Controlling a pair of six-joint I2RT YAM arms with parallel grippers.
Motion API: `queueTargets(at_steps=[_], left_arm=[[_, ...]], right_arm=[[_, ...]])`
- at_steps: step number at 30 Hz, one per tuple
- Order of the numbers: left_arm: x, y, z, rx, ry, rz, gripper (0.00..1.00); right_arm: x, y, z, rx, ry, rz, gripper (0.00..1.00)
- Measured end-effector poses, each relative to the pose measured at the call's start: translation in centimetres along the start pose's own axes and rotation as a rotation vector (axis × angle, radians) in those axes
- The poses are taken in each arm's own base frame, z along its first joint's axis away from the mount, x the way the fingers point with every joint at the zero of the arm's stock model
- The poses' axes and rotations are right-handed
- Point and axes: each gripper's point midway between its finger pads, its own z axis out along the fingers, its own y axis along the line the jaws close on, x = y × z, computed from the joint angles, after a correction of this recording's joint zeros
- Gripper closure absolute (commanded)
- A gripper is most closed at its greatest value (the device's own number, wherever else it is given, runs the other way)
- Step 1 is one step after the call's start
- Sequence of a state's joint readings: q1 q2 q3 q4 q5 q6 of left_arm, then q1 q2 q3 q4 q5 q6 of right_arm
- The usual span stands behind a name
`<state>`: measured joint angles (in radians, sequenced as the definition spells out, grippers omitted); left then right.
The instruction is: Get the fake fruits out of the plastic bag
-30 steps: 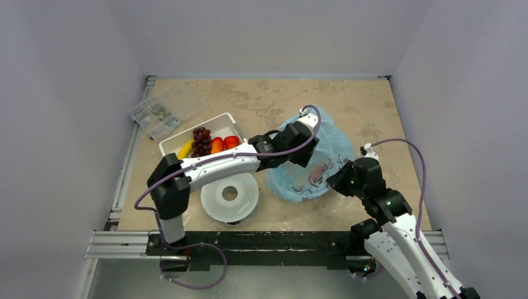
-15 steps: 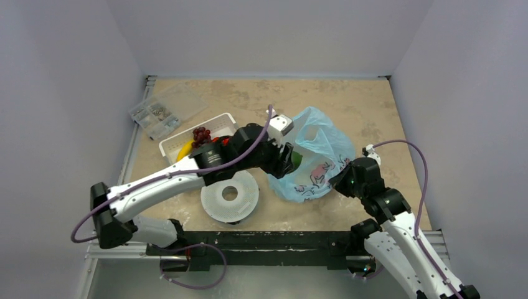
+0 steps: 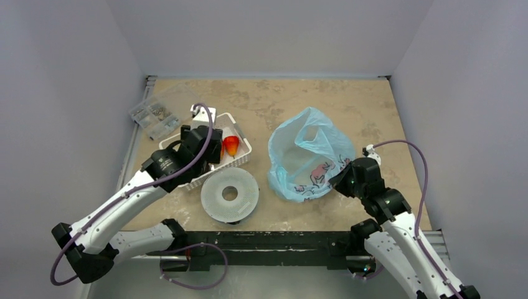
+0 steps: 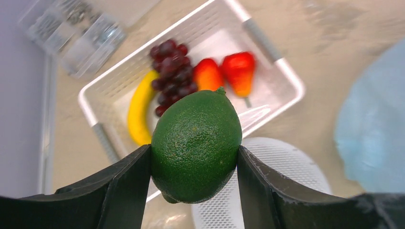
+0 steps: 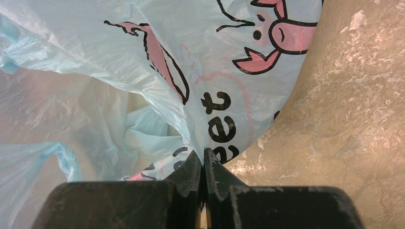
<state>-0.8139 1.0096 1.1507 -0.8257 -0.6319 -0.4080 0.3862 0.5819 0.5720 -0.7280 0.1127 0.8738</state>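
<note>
My left gripper [image 4: 193, 162] is shut on a green lime-like fruit [image 4: 196, 145] and holds it above the near side of the white slotted basket [image 4: 282, 71]. The basket holds dark purple grapes [image 4: 171, 71], a yellow banana [image 4: 138, 107], an orange-red mango [image 4: 207, 75] and a red strawberry-like piece [image 4: 239, 70]. In the top view the left gripper [image 3: 202, 144] hides most of the basket [image 3: 240, 156]; one orange-red fruit [image 3: 231, 145] shows. The light-blue plastic bag [image 3: 305, 156] lies open at centre right. My right gripper [image 5: 204, 160] is shut on the bag's edge [image 5: 210, 119].
A round white perforated disc [image 3: 229, 196] lies just in front of the basket. A clear compartment box [image 3: 163, 109] of small parts sits at the back left. Grey walls close the table on three sides.
My left arm has pulled out of the bag with the green fruit and swung left, from the bag's mouth to over the basket. The right gripper has kept its hold on the bag.
</note>
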Motion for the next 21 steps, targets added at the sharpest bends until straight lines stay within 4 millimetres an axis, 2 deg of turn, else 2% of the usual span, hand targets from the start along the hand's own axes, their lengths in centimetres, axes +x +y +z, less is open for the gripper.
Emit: queueTargets(at_steps=[4, 9, 11, 14, 18, 21], left_arm=[[3.7, 4.6, 1.8, -0.22, 0.105, -0.019, 0.83], [8.7, 7.9, 3.8, -0.413, 0.251, -0.044, 0.8], [10.9, 8.6, 4.6, -0.462, 0.316, -0.037, 0.79], [13.1, 9.4, 5.5, -0.526, 0.396, -0.038, 0.78], [14.2, 9.8, 6.3, -0.583, 0.453, -0.051, 0.71], [14.4, 9.4, 6.9, -0.578, 0.477, -0.076, 0.57]], right_arm=[[-0.1, 0.1, -0.1, -0.008, -0.004, 0.001, 1.0], [0.1, 0.0, 0.2, 0.007, 0.011, -0.008, 1.0], [0.1, -0.1, 0.3, 0.019, 0.021, -0.016, 1.0], [-0.3, 0.3, 0.1, 0.029, 0.024, -0.031, 1.0], [-1.0, 0.9, -0.2, 0.023, 0.018, -0.042, 1.0], [-1.2, 1.2, -0.2, 0.023, 0.019, -0.043, 1.0]])
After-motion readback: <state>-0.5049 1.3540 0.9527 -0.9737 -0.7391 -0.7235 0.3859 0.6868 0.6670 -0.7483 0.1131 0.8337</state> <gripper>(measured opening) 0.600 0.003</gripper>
